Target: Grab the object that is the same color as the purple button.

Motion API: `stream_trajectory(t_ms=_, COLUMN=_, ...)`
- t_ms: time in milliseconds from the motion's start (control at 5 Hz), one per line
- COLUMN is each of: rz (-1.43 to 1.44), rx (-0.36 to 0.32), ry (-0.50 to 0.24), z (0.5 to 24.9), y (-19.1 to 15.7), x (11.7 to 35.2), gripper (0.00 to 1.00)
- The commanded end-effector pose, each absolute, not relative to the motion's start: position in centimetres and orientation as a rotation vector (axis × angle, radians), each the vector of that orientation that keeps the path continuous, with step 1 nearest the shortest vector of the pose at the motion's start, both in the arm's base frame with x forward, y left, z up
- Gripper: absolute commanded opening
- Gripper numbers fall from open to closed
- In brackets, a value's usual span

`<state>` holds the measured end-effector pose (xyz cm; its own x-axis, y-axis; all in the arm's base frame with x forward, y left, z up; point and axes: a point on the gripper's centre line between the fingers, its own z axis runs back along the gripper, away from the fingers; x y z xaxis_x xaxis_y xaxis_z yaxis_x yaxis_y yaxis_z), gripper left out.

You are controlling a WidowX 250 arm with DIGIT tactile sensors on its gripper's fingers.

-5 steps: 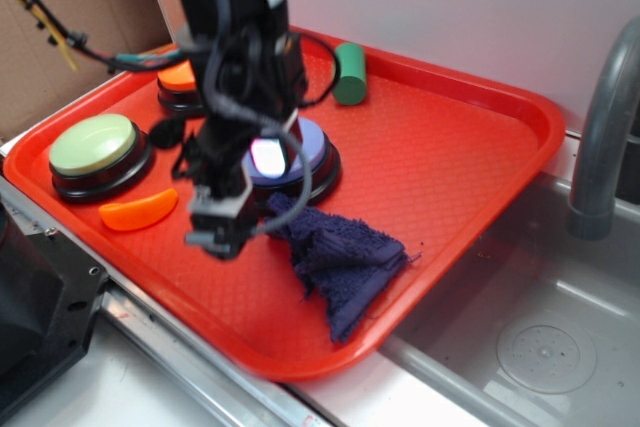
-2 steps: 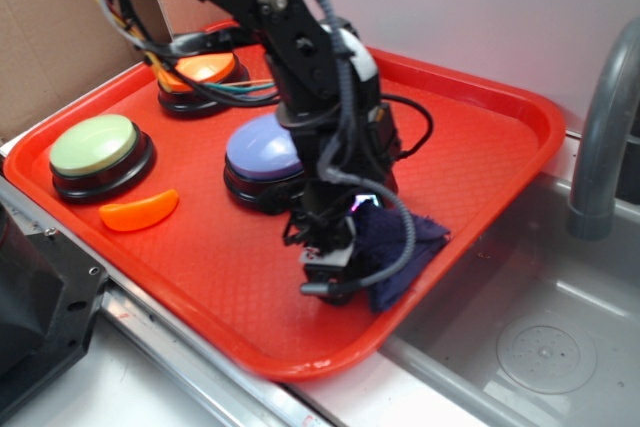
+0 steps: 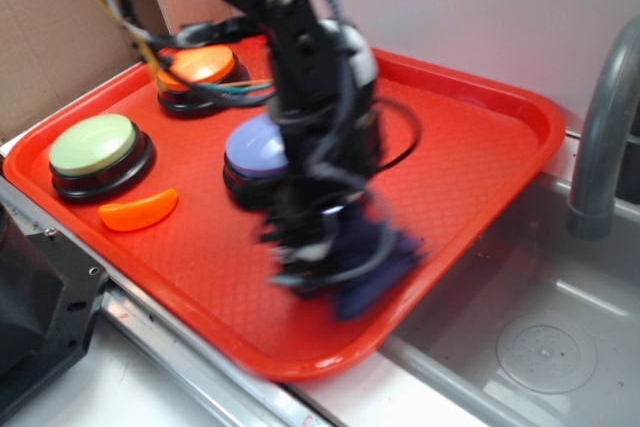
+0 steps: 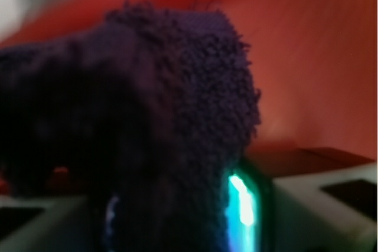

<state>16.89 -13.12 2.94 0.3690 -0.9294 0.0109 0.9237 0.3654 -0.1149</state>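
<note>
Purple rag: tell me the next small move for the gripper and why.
Probably a short straight lift. In the wrist view the purple rag bunches right at the gripper, apparently pinched. In the exterior view the gripper is blurred low over the red tray, and the rag still looks draped on it.

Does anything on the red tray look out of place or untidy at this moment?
Only the purple rag: it is crumpled in a heap near the tray's front right edge, with the gripper at it. The three buttons sit upright and the orange wedge lies flat. Nothing looks spilled or broken.
</note>
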Motion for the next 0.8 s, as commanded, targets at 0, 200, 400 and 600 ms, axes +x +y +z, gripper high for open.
stream_trajectory(t_ms=0, rz=-0.805, rx=-0.108, ry=-0.057, z=11.8, y=-6.9, x=12.9, gripper=0.00)
stream_trajectory(t_ms=200, rz=-0.554, rx=-0.111, ry=-0.040, z=14.7, y=-4.7, x=12.4, gripper=0.00)
stream_trajectory(t_ms=400, rz=-0.369, rx=-0.106, ry=-0.063, z=16.4, y=-3.8, x=13.0, gripper=0.00)
stream_trajectory(t_ms=600, rz=-0.329, rx=-0.117, ry=-0.075, z=17.1, y=-4.0, x=13.9, gripper=0.00)
